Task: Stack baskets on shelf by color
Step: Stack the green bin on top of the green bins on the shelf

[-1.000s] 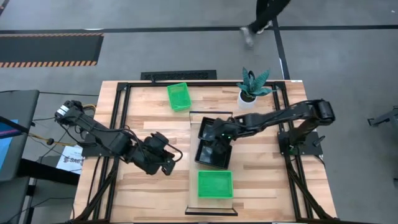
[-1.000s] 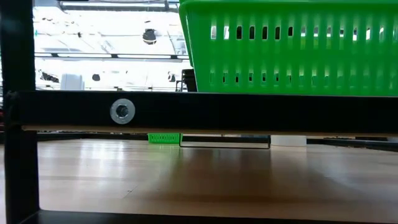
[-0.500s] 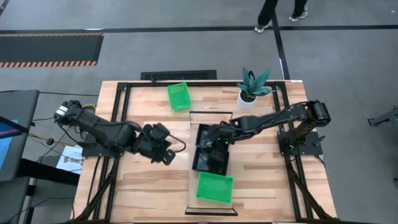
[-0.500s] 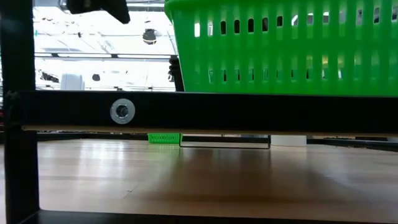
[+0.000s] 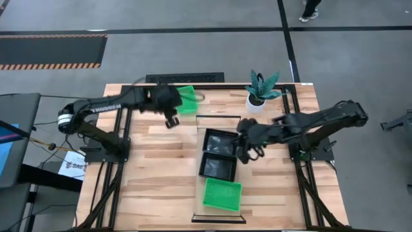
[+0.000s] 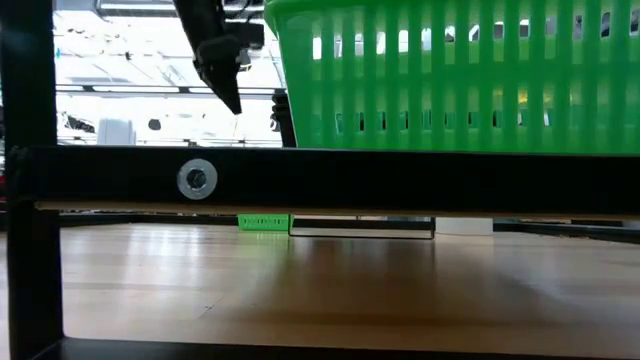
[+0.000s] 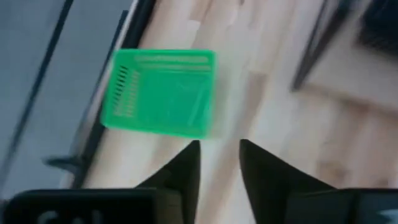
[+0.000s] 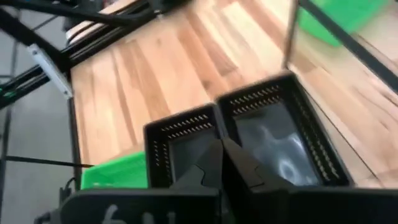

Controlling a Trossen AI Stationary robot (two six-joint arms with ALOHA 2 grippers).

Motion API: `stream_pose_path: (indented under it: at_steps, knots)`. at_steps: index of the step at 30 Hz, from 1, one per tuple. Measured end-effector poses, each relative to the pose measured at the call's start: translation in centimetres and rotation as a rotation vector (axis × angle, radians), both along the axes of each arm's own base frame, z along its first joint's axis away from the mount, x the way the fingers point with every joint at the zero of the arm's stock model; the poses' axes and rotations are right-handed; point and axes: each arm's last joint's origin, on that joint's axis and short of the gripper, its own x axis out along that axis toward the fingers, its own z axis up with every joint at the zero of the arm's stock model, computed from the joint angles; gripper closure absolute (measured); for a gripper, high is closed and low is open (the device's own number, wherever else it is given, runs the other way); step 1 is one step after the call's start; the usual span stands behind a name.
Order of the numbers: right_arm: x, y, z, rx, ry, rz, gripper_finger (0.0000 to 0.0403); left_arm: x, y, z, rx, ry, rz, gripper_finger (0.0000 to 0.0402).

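Two black baskets (image 5: 219,142) (image 5: 217,166) sit end to end on the pale shelf (image 5: 217,122), with a green basket (image 5: 222,194) slightly askew at its near end. That green basket (image 6: 450,75) fills the upper right of the low view. Another green basket (image 5: 185,100) (image 7: 161,92) rests flat on the table near the far edge. My left gripper (image 5: 170,120) (image 7: 219,158) hovers just left of and nearer than it, fingers narrowly open. My right gripper (image 5: 247,151) (image 8: 222,152) is shut, raised to the right of the black baskets (image 8: 273,134) (image 8: 180,146).
A white potted plant (image 5: 261,90) stands at the far right of the table. Black rails (image 5: 125,129) run along the table's sides, and a black frame bar (image 6: 320,178) crosses the low view. Bare wood lies left of the shelf. A person's feet show beyond the table.
My left arm has swung from the table's middle left up to the far edge, ending beside the far green basket. My right gripper has risen off the black baskets. The near black basket has slid toward the near edge, nudging the shelf's green basket askew.
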Motion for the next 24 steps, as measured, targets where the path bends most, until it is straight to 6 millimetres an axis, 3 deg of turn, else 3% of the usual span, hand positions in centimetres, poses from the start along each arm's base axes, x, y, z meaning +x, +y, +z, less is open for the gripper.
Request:
stream_pose_path:
  at_steps: [5, 8, 15, 24]
  knots:
    - [-2.6, 1.5, 0.8, 0.026, 0.004, -0.08, 0.0381, -2.0, 6.1, -0.7, -0.045, -0.068, -0.092, 0.0257]
    - [-3.3, 2.4, 0.6, 0.024, 0.01, -0.125, 0.0382, -3.1, 8.1, -2.3, -0.118, -0.144, -0.184, 0.025]
    - [-3.6, 3.6, -0.1, 0.054, 0.043, -0.177, 0.0381, -1.2, 8.3, -6.3, -0.114, -0.164, -0.356, 0.0254]
    - [-3.3, 3.7, -0.8, 0.04, 0.075, -0.19, 0.0382, 1.3, 9.1, -11.1, -0.151, -0.027, -0.346, 0.0254]
